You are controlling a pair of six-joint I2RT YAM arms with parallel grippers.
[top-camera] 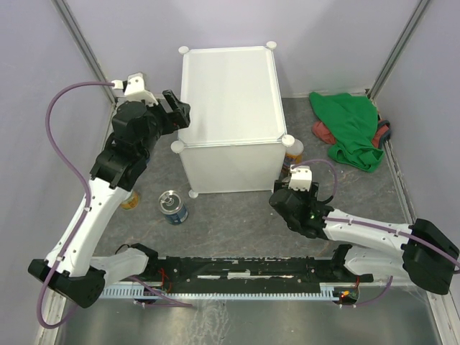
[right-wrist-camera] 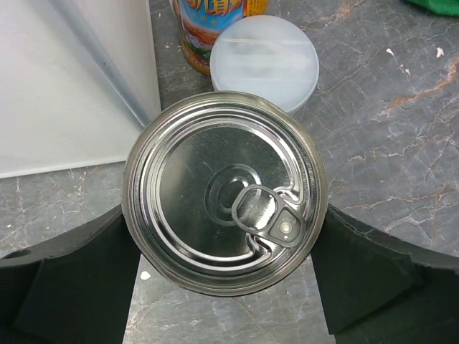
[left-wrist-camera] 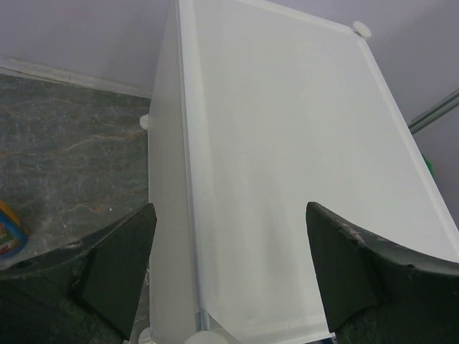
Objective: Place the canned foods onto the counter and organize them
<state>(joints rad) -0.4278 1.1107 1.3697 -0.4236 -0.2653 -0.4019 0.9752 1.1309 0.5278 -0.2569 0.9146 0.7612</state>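
**Right claw** (right-wrist-camera: pixel 224 222): the jaws straddle an upright pull-tab can (right-wrist-camera: pixel 226 193). It stands on the grey floor (right-wrist-camera: pixel 387 107), just off the near right corner of the white cabinet (top-camera: pixel 230 165). The pads sit at the can's sides, but whether they press firmly cannot be told. Just beyond it stand a white-lidded can (right-wrist-camera: pixel 265 61) and a colourful can (right-wrist-camera: pixel 215 18), close together, so there is little room on the far side.

**Left claw** (left-wrist-camera: pixel 229 240): wide open and holding nothing, it hangs above the left edge of the tabletop (left-wrist-camera: pixel 287 143). No can is on the tabletop. A blue can (top-camera: pixel 172 207) stands on the floor by the cabinet's near left foot. A yellow can (top-camera: pixel 130 200) shows partly under the left arm.

**Handling, as judged:** the cans are rigid, smooth-walled metal, probably of fair weight if full — slippery against the pads. Take hold across the body below the rim, with the pads opposite one another and the can kept upright. The round wall may twist out of an off-centre grip — and the neighbouring cans may be knocked on lifting.
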